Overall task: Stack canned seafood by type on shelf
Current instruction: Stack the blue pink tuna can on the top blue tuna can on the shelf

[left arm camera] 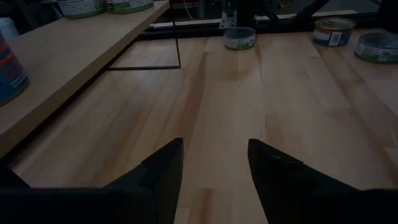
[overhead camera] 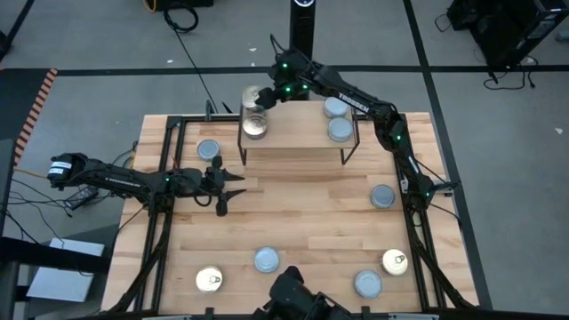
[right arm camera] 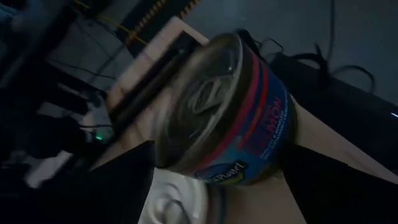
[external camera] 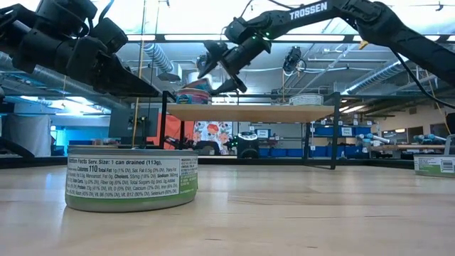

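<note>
On the shelf [overhead camera: 298, 142] a gold-topped stack [overhead camera: 254, 120] stands at the left end and two grey-topped tins [overhead camera: 338, 119] at the right. The right pincer [overhead camera: 262, 96], released, hovers over the stack. The left pincer [overhead camera: 233, 185] waits released above the bench [overhead camera: 302, 222]. I judge six tins [overhead camera: 267, 260] remain to be stacked.
</note>
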`<state>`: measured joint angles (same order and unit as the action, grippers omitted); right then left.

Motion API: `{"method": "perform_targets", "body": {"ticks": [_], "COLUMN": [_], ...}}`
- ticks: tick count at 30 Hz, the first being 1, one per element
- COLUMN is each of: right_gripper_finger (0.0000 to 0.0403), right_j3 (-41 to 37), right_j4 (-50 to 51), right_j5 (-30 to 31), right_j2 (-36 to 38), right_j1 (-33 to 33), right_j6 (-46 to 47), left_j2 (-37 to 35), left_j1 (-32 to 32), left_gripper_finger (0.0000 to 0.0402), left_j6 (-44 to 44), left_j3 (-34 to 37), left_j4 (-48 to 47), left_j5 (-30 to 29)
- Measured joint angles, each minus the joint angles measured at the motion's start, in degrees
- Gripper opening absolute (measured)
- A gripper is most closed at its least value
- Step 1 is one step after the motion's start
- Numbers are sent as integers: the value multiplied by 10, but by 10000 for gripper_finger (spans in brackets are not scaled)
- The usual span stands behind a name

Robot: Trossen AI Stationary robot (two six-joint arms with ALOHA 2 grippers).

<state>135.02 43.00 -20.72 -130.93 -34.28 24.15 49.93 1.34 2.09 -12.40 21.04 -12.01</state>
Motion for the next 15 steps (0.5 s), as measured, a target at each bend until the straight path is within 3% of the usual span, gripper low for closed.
{"method": "perform_targets", "body": {"ticks": [15], "right_gripper_finger": [348], "right_j3": [0], "right_j4": [18], "right_j5": [14], "right_j2": [2], "right_j1": [4], "right_j6": [-41], "left_j2": [0], "left_j1": [0], "left_gripper_finger": [186], "left_j6": [-1], "left_j3": [0], "left_j4": [0], "left_j5": [1]}}
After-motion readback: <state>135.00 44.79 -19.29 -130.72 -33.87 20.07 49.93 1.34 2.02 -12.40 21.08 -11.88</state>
